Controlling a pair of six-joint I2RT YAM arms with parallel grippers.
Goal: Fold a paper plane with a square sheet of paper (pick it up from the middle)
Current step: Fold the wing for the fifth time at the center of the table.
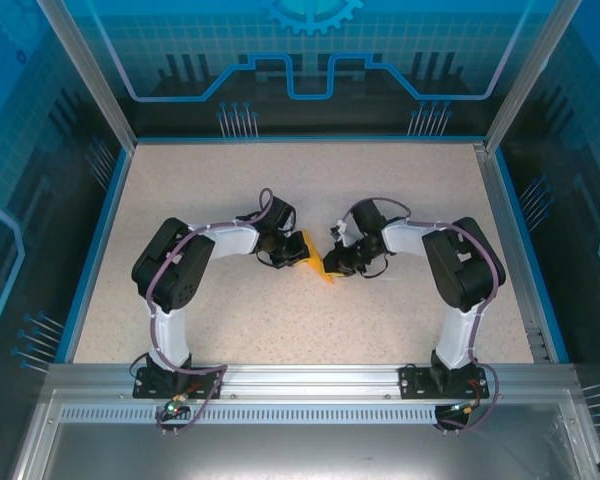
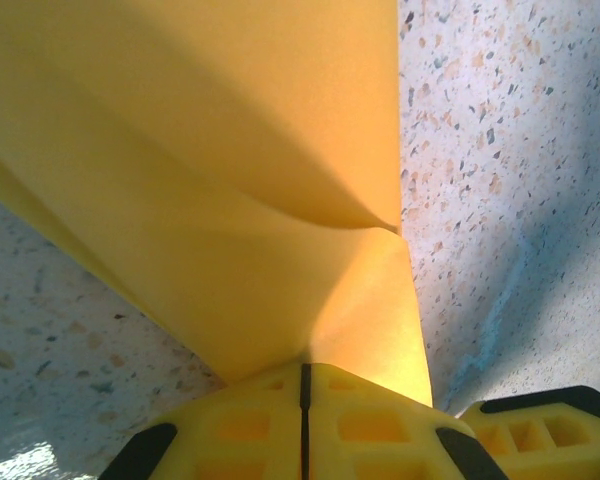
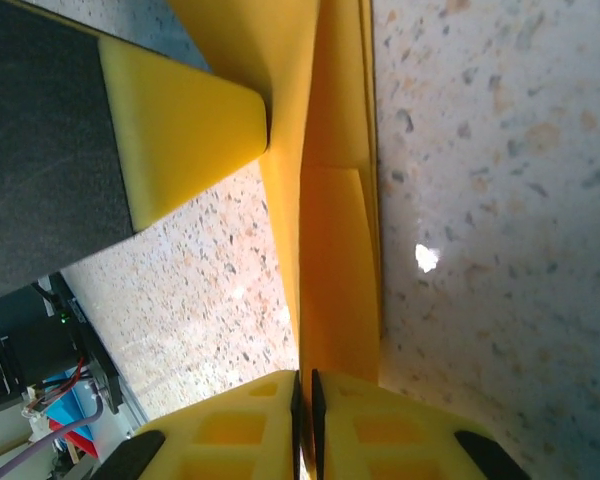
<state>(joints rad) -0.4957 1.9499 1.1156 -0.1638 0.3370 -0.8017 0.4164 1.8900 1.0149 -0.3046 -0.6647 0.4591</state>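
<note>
I'm holding the thin bright-orange sheet of paper (image 1: 314, 262), part-folded into narrow layers, between the arms over the middle of the speckled beige table (image 1: 380, 330); I judge this a mid-fold crease. The left gripper (image 2: 302, 395) is clamped on one end and the right gripper (image 3: 305, 400) is part open around the layered edge. Next, one side must release and re-grip without the layers springing open.

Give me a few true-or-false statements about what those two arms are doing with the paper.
1. The left gripper is shut on the paper and the right gripper is part open around it. True.
2. The paper lies flat and unfolded. False: it is folded into layers.
3. The table is pale and speckled. True.
4. The paper sits at the table's far corner. False: it is near the middle, between the two grippers.
</note>
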